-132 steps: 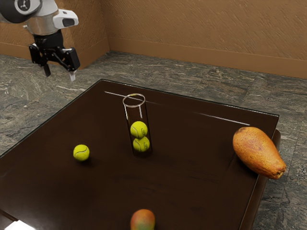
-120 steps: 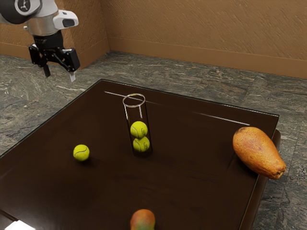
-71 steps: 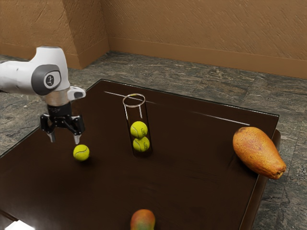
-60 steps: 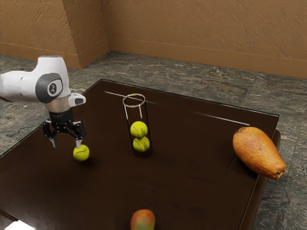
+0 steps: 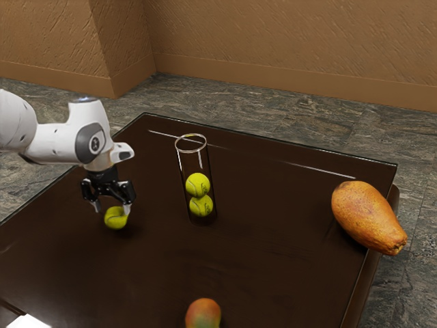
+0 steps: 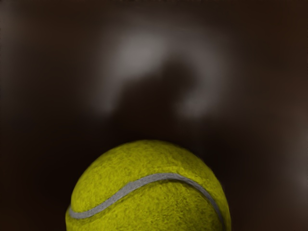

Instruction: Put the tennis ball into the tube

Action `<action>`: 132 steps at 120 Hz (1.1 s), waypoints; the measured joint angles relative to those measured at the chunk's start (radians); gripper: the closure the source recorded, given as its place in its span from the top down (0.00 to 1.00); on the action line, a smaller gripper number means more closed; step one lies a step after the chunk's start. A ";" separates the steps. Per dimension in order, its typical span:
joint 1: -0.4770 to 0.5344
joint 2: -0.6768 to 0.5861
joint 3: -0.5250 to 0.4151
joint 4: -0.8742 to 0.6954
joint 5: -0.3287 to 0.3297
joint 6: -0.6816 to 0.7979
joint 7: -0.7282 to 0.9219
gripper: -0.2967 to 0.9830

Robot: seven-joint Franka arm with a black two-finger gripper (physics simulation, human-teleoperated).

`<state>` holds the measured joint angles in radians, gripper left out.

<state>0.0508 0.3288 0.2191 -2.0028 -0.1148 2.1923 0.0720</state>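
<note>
My gripper is low over the table at the exterior view's left, its two fingers spread open above and around the top of the loose tennis ball. That ball rests on the dark table; in the wrist view the tennis ball lies large just under my hand, its grey seam curving across it. A clear tube stands upright toward the exterior view's right of the gripper, with two tennis balls stacked inside it and open space above them up to the rim.
The dark table also bears a large orange papaya near its edge at the exterior view's right. A red-green mango lies at the exterior view's lower edge. Beyond the table are a stone floor and brown walls.
My gripper has come down from above the table's far left corner, moving toward the exterior view's right, onto the loose ball. The ball, the tube and the fruit have stayed put.
</note>
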 joint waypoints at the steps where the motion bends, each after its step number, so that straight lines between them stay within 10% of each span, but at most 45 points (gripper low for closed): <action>1: 0.000 0.002 0.000 0.001 -0.002 0.001 0.003 0.77; 64: 0.000 0.072 0.000 0.005 -0.116 0.028 0.132 0.68; 132: -0.040 -0.149 -0.009 0.045 -0.024 -0.057 0.143 0.50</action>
<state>0.0112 0.1795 0.2106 -1.9576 -0.1386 2.1352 0.2150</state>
